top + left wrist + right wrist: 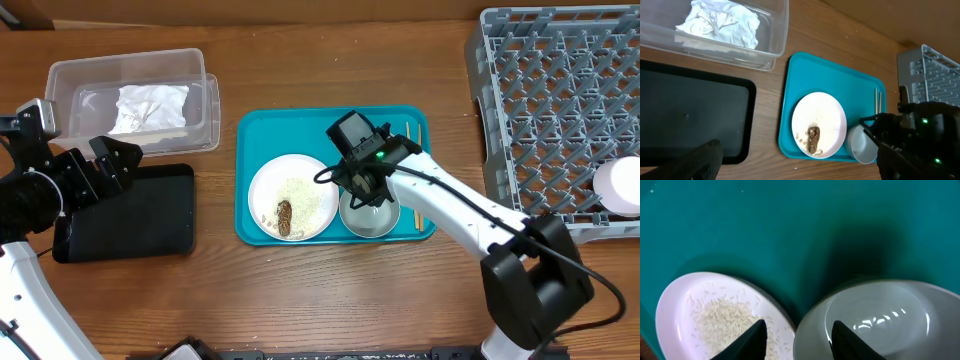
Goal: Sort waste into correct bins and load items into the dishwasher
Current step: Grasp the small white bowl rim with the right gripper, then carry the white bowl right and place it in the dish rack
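1. Your right pincer point(799, 326) is half spread and pinching nothing. One finger hangs inside the pale grey-blue round bowl point(880, 320). The other hangs just outside it, so the bowl's thin rim sits between them. This looks like the set-up for a grab on the rim.
2. The bowl sits at the near right of the big teal plastic tray point(300, 130), right beside the round white plate point(300, 185). I cannot tell if the two touch.
3. The outside finger hangs over the plate's edge, near the loose white rice point(722, 317). If you go down and close there, I think it may bump the plate.
4. The plate also holds a brown food lump point(285, 213). So I think the plate needs emptying before it goes in the rack.
5. The thin wooden chopsticks point(878, 101) lie along the tray's right side, just beside the bowl. A sideways pull could knock them.
6. The large square grey plastic dish rack point(540, 100) stands at the far right of the wooden counter point(330, 300), well apart from the bowl. A round white thing point(620, 187) sits at its near edge, but it is too cut off to name.
7. Your left pincer point(112, 165) is spread wide and holds nothing. It hovers over the far edge of the flat black tray point(150, 215), out of the way.
8. The crumpled white paper napkin point(152, 105) lies in the clear rectangular plastic tub point(70, 80), just behind the black tray.
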Controlling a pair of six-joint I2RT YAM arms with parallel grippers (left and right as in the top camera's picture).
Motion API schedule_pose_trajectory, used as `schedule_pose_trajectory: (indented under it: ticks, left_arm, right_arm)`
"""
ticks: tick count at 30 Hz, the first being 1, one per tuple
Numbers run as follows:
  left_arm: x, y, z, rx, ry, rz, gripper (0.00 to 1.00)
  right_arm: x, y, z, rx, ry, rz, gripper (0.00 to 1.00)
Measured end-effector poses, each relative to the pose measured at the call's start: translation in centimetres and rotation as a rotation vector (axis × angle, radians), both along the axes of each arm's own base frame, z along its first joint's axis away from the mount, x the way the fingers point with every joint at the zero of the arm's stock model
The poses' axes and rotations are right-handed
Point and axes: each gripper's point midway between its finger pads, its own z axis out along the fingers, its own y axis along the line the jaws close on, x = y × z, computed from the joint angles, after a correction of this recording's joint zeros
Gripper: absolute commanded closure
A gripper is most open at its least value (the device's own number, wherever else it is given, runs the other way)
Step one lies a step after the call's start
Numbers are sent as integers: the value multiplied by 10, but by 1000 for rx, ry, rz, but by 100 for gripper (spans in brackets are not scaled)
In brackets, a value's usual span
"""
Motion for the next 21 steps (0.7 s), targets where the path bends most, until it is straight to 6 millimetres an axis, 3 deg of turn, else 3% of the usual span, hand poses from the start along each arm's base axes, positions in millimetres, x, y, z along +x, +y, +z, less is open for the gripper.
schedule_pose_trajectory:
  ticks: [6, 9, 15, 21]
  left_arm:
    - [0, 0, 0, 0, 0, 0, 0]
    - [0, 0, 0, 0, 0, 0, 0]
    - [0, 0, 0, 0, 0, 0, 0]
    - [0, 0, 0, 0, 0, 0, 0]
  right_arm:
    - [-5, -4, -31, -44, 69, -22, 57]
    - [-7, -4, -37, -51, 85, -27, 71]
    - [-11, -6, -39, -56, 106, -31, 94]
    - [-9, -12, -18, -75, 145, -5, 96]
